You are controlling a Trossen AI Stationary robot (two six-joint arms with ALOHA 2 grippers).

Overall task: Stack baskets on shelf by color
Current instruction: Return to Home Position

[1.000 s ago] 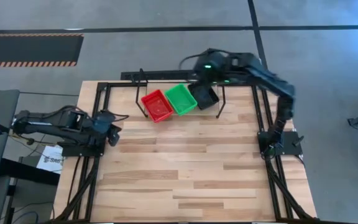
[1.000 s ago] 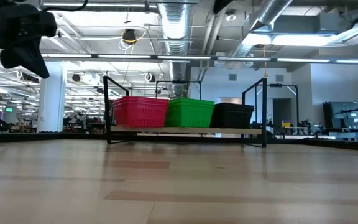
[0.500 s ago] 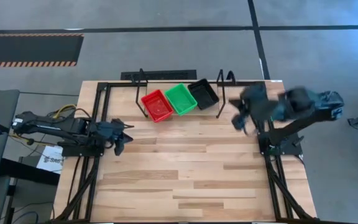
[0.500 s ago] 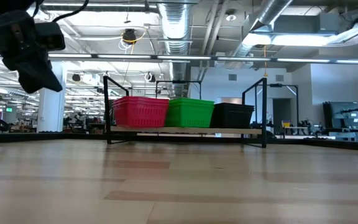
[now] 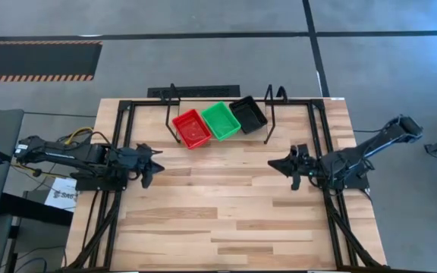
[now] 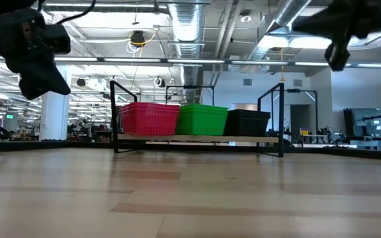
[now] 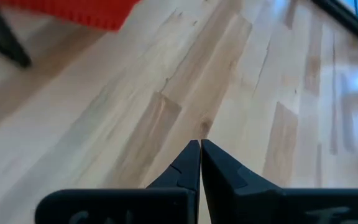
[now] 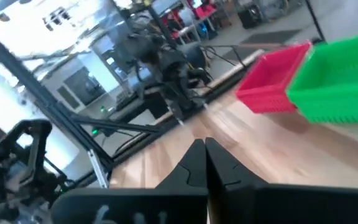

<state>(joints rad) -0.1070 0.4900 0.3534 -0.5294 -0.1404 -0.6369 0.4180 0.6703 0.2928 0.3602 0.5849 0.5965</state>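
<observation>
The wood-plank tabletop (image 5: 226,220) is bare across its near and middle areas.

The left arm (image 5: 67,152) lies folded low along the table's left edge. The right arm (image 5: 370,148) lies folded low along the right edge, its elbow out past the table's side. Both point inward across the boards, facing one another and well apart.

The shelf (image 6: 197,138) stands at the far edge of the table, roughly centred, its light board carried between two black wire uprights (image 5: 173,114). From above it sits square to the table edge.

Baskets fill the board in three colour groups, side by side and touching. The red-pink stack (image 5: 191,129) is at the left end, the green stack (image 5: 221,120) is in the middle, and the black stack (image 5: 248,114) is at the right end. Seen level, red-pink and green reach the same height and black sits a little lower. The number of baskets in each stack cannot be counted.

The left gripper (image 5: 152,161) hangs above the boards near the left edge, nearer than the shelf and clear of it. Its fingers (image 7: 188,165) are pressed together with nothing between them.

The right gripper (image 5: 283,164) hangs above the boards toward the right side, likewise clear of the shelf. Its fingers (image 8: 191,163) are together, holding nothing.
</observation>
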